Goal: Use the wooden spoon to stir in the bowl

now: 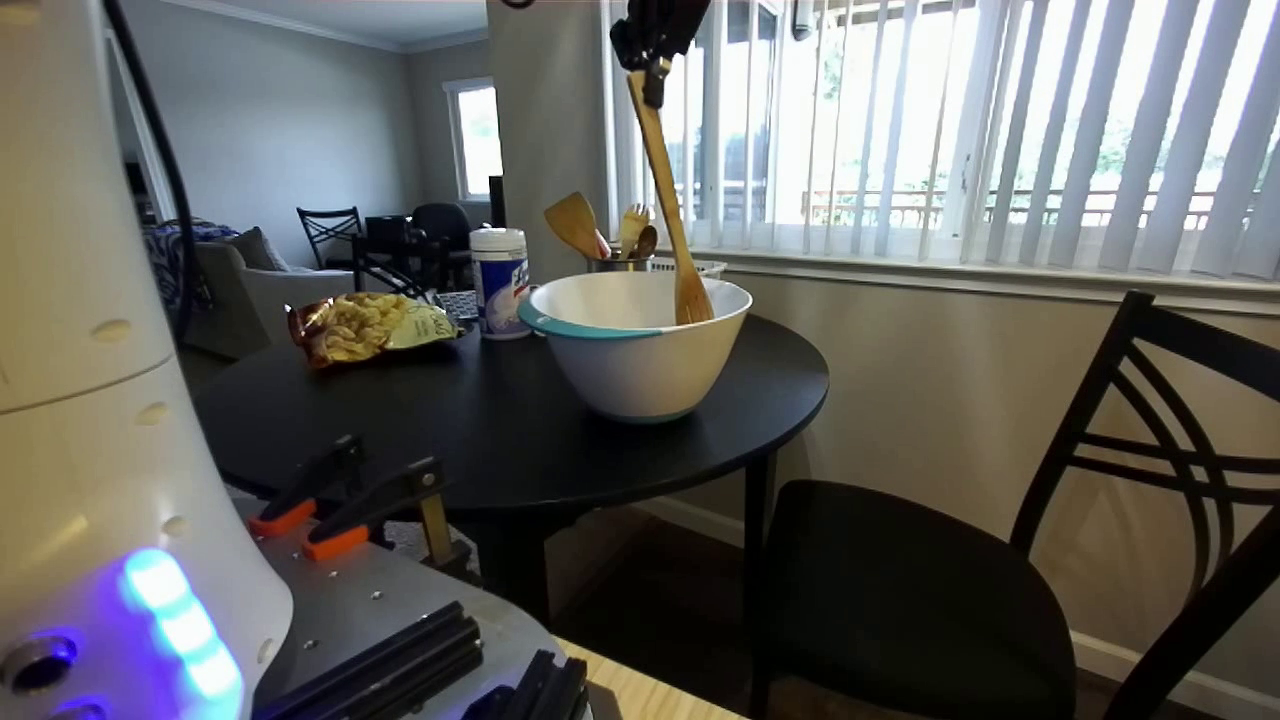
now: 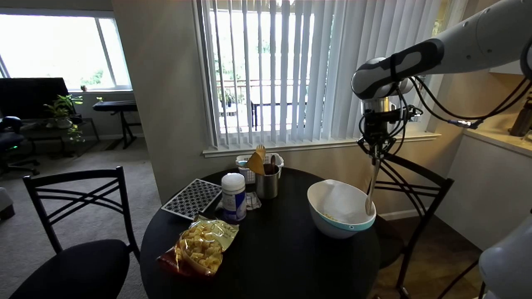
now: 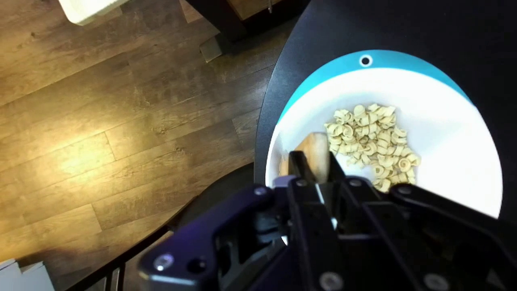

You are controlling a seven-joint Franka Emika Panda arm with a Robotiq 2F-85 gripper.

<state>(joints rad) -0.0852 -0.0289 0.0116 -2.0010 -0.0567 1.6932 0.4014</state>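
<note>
My gripper point(image 1: 652, 82) is shut on the upper end of the wooden spoon point(image 1: 663, 175), which hangs down at a slight tilt into the bowl point(image 1: 645, 370). The bowl is white with a teal rim section and stands on the dark round table. In the wrist view, both fingers clasp the pale handle end of the spoon point(image 3: 318, 146). Its head lies near the bowl's side wall, partly hidden by the fingers. Curled pasta point(image 3: 373, 139) covers part of the bowl's floor, beside the spoon. Whether the head touches the wall or pasta, I cannot tell.
On the table point(image 2: 282, 257) are a bag of snacks point(image 2: 203, 245), a white-lidded canister point(image 2: 234, 197), a metal utensil holder point(image 2: 267, 185), a white basket point(image 2: 248, 175) and a patterned mat point(image 2: 193, 198). A black chair point(image 1: 910, 590) stands close by the bowl's side of the table.
</note>
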